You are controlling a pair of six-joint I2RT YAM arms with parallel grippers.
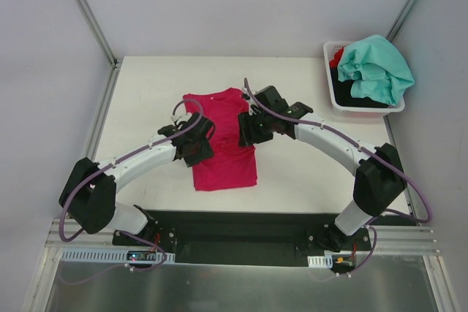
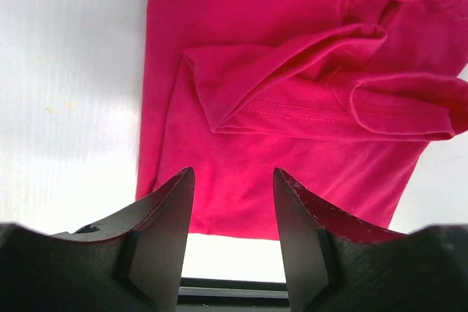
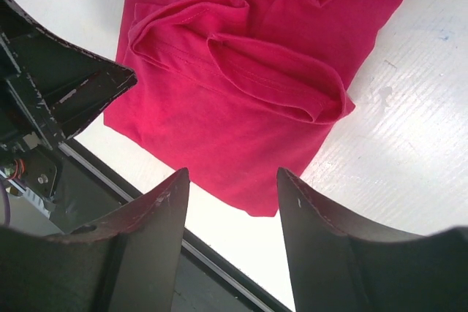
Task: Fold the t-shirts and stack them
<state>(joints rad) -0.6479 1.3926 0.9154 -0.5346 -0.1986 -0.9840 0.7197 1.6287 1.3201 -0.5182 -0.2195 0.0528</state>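
Observation:
The magenta-pink t-shirt [image 1: 223, 147] lies on the white table, its sides folded in to a long narrow strip. It also shows in the left wrist view [image 2: 292, 71] and the right wrist view [image 3: 241, 71], with both sleeves folded onto the body. My left gripper [image 1: 201, 144] hovers over the shirt's left edge, open and empty [image 2: 232, 180]. My right gripper [image 1: 247, 131] hovers over its right edge, open and empty [image 3: 232, 180]. A teal-mint t-shirt [image 1: 376, 67] is heaped on black and red shirts [image 1: 338, 58] in the basket.
The white plastic basket [image 1: 333, 104] stands at the table's back right corner. The black base rail [image 1: 234, 228] runs along the near edge. Frame posts rise at the back corners.

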